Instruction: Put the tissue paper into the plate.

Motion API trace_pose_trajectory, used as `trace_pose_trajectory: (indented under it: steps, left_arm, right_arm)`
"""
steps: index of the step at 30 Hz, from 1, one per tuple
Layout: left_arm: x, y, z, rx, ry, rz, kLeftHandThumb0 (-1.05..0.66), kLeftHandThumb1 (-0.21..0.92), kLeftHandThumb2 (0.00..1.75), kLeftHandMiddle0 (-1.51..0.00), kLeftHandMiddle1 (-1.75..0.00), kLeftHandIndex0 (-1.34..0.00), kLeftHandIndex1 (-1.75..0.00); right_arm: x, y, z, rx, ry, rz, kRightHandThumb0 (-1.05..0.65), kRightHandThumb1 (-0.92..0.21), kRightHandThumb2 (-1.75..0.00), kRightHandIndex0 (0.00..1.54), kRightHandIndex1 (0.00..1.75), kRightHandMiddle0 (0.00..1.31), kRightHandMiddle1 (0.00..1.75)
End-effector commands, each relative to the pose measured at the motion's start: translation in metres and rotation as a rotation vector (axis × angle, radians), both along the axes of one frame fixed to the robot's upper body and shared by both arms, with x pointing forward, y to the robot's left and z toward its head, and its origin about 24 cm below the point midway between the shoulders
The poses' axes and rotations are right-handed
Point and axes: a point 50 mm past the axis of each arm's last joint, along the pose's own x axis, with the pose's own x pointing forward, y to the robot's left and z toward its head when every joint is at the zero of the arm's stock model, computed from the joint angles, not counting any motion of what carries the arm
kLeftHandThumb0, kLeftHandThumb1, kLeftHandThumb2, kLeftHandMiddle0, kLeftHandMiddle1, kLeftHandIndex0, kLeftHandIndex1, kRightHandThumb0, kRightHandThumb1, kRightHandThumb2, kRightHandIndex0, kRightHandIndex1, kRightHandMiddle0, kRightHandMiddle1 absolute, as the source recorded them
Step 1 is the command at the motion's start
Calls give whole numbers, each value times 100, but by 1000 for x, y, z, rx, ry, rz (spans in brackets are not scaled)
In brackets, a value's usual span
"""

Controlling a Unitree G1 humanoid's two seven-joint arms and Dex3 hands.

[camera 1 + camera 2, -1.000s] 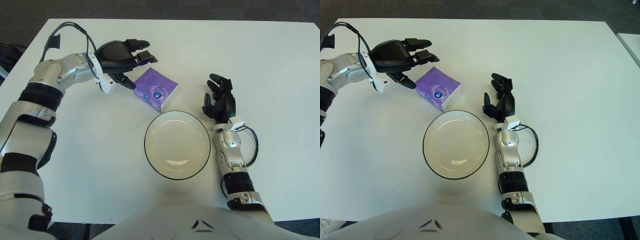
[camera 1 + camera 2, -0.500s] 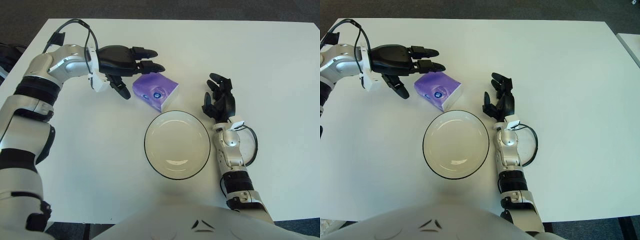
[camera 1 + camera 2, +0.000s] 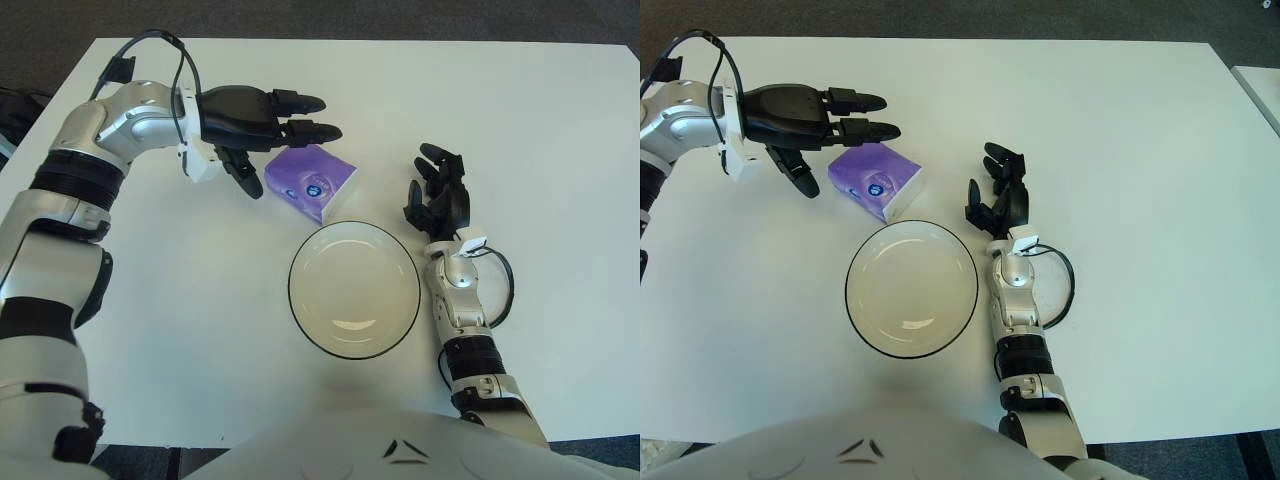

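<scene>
Tissue pack (image 3: 311, 181): purple, flat on table (image 3: 560, 120), centre-upper frame, just above-left of plate (image 3: 354, 290); plate empty. Step: reach/pre-grasp, I judge.
My left hand (image 3: 258, 125): upper left, over pack's left edge, fingers spread, holding nothing; contact unclear. Next: lower, close on pack.
My right hand (image 3: 438, 198): idle, right of plate.

Bare tabletop (image 3: 200, 300) lies left of the plate (image 3: 354, 290). The right hand (image 3: 438, 200) stands just right of it. The tissue pack (image 3: 311, 181) sits just beyond its far rim.
</scene>
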Motion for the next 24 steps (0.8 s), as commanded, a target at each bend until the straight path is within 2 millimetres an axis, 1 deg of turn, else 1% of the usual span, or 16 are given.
trace_pose_trajectory:
  steps: [1,8,14,18,24]
  left_arm:
    - [1,-1,-5,0,-7,11,-105,92,19,0,0,0,0]
    - [5,-6,-9,-3,-29,27,-105,92,31,0,0,0,0]
    - [17,-11,-18,-24,-85,73,-105,92,44,0,0,0,0]
    - [20,-11,-21,-40,-115,88,-105,92,46,0,0,0,0]
    - [28,-10,-29,-52,-121,144,-105,92,37,0,0,0,0]
  right_arm:
    - [-13,-4,-41,10,202,-18,-38,-66,-85,40,72,0,106]
    - [-13,-4,-43,5,201,-24,-39,-66,-84,38,72,0,107]
    - [-13,-4,-42,-5,197,-33,-39,-65,-84,38,73,1,108]
    - [-14,-4,-42,-6,197,-32,-39,-66,-85,38,74,0,107]
    - [-15,-5,-41,-1,191,-31,-39,-66,-85,37,74,0,107]
